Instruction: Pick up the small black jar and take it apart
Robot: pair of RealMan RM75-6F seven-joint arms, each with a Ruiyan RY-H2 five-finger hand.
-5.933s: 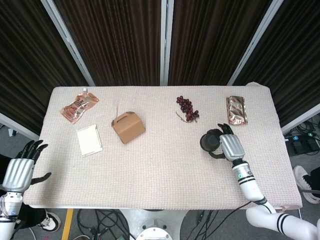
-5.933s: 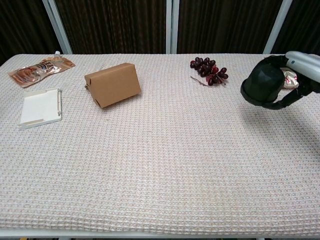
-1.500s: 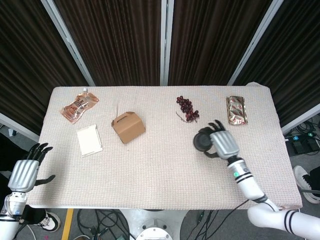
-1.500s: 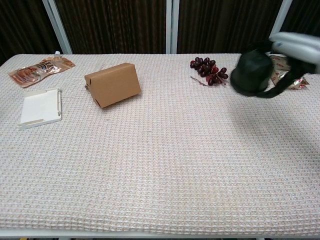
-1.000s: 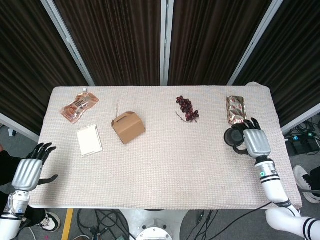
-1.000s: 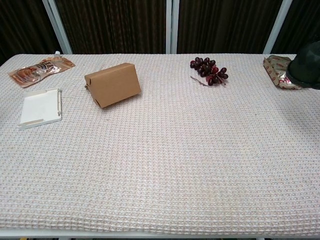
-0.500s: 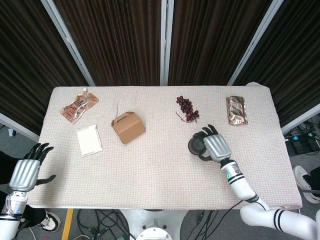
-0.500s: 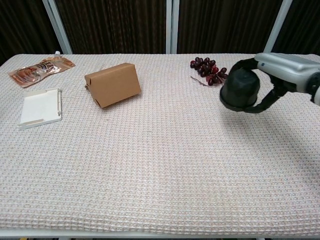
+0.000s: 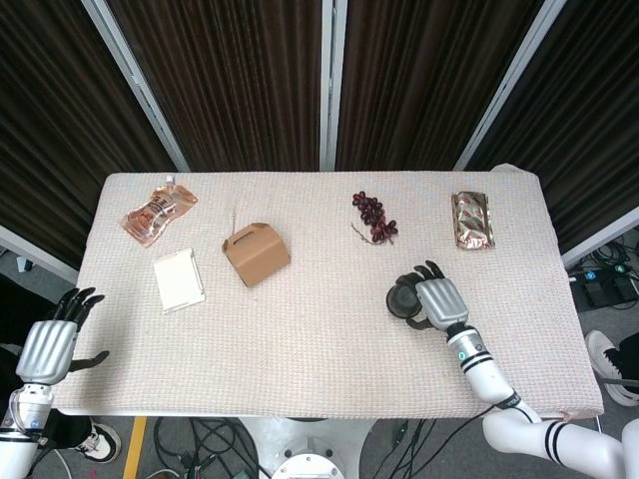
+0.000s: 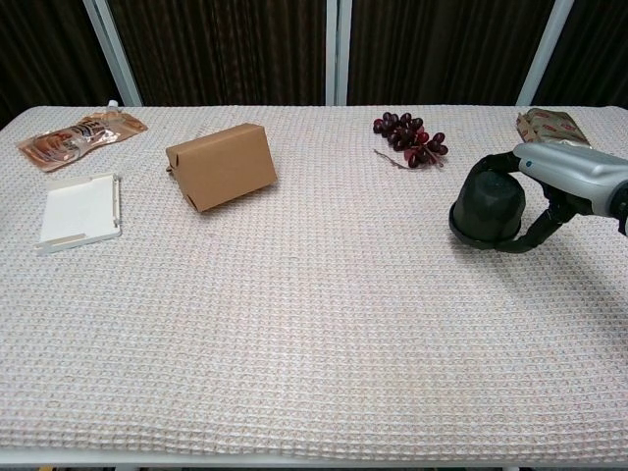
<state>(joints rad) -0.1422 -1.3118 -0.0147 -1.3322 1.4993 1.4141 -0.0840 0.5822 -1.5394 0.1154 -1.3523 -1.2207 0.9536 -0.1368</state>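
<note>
Fingers of the left hand (image 9: 47, 348) hang spread and empty off the tabletop's (image 10: 314, 324) near left corner. Farther in, the right hand (image 10: 564, 186) grasps the small round black jar (image 10: 488, 211), beyond which lie dark red grapes (image 10: 409, 139).

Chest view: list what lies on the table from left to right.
Orange pouch → white tray → brown box → grapes → black jar, held by the right robot hand → foil packet.
</note>
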